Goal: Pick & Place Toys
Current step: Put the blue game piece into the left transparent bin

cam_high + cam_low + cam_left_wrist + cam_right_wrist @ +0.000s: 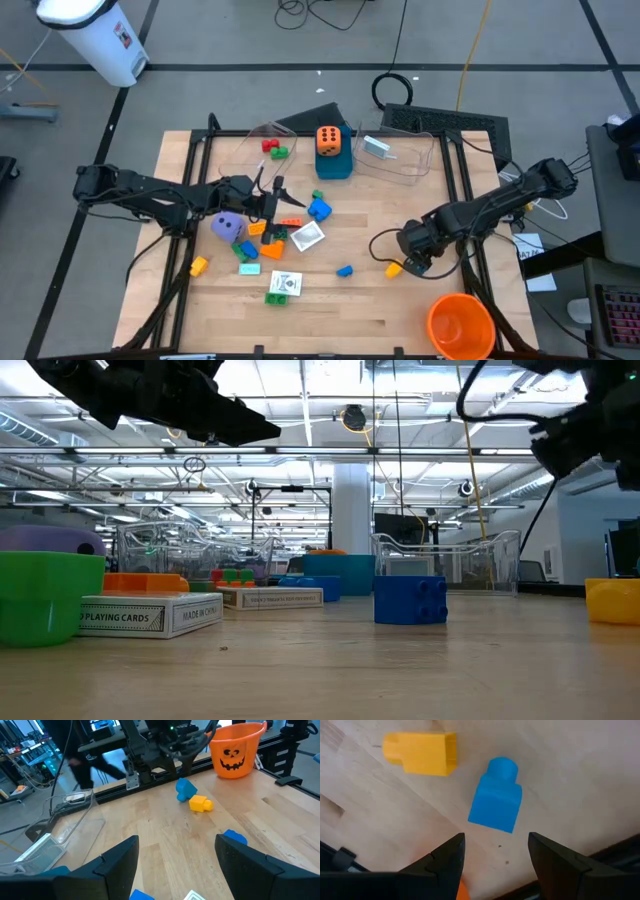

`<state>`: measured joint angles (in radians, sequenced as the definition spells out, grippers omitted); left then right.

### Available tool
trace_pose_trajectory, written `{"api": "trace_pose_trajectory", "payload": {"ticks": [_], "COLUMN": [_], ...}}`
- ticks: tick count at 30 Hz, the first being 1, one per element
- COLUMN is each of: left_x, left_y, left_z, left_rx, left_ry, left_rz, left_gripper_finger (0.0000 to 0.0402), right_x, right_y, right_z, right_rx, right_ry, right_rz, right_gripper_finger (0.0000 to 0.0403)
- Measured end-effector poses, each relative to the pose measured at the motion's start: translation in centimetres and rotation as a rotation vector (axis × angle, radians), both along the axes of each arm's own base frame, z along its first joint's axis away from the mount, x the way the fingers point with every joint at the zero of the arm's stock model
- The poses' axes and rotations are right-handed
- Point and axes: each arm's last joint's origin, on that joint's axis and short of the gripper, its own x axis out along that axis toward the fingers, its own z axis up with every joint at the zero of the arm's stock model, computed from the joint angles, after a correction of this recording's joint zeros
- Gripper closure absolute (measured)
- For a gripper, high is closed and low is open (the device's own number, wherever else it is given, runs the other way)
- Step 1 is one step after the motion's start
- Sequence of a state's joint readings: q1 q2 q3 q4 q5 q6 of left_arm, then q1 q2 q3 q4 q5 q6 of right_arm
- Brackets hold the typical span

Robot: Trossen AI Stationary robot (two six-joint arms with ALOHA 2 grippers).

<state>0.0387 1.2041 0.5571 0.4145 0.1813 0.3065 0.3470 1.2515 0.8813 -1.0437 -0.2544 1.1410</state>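
Observation:
Toys lie scattered mid-table: a purple die [227, 226], coloured bricks [270, 240], white cards [308, 237] and a card box [284, 284]. An orange die [328, 140] sits on a blue box. My left gripper [275, 195] hovers open, roughly level, over the far side of this pile, with bare table between its fingers [175, 850]. My right gripper [412, 262] points down, open, above a blue brick [496, 795] that lies on its side on the table next to a yellow brick [422, 752]. Another blue brick [345, 270] lies to their left.
An orange pumpkin bucket [460, 325] stands at the near right corner. Two clear tubs [255, 150] [400, 155] and the blue box [333, 165] stand along the far side. A yellow brick [198, 265] lies near the left side. Bare wood shows along the near edge [330, 330].

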Motion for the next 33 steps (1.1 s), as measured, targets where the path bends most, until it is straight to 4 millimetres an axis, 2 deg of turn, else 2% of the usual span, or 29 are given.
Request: {"api": "trace_pose_trajectory", "payload": {"ticks": [8, 21, 29, 33], "left_x": [0.0, 0.0, 0.0, 0.0], "left_y": [0.0, 0.0, 0.0, 0.0], "left_z": [0.0, 0.0, 0.0, 0.0], "left_rx": [0.000, 0.004, 0.004, 0.003], "left_ry": [0.000, -0.001, -0.001, -0.001], "left_rz": [0.000, -0.001, -0.001, -0.001], "left_gripper_finger": [0.0133, 0.0133, 0.0133, 0.0133], "right_x": [0.7, -0.5, -0.7, -0.7], "right_y": [0.3, -0.6, -0.9, -0.9], "right_z": [-0.9, -3.3, -3.8, -3.8], "right_rx": [0.043, 0.017, 0.007, -0.003], "right_ry": [-0.093, -0.014, -0.003, -0.016], "right_rz": [-0.002, -0.044, -0.028, 0.007], "right_gripper_finger": [0.0190, 0.0190, 0.0193, 0.0213]}}
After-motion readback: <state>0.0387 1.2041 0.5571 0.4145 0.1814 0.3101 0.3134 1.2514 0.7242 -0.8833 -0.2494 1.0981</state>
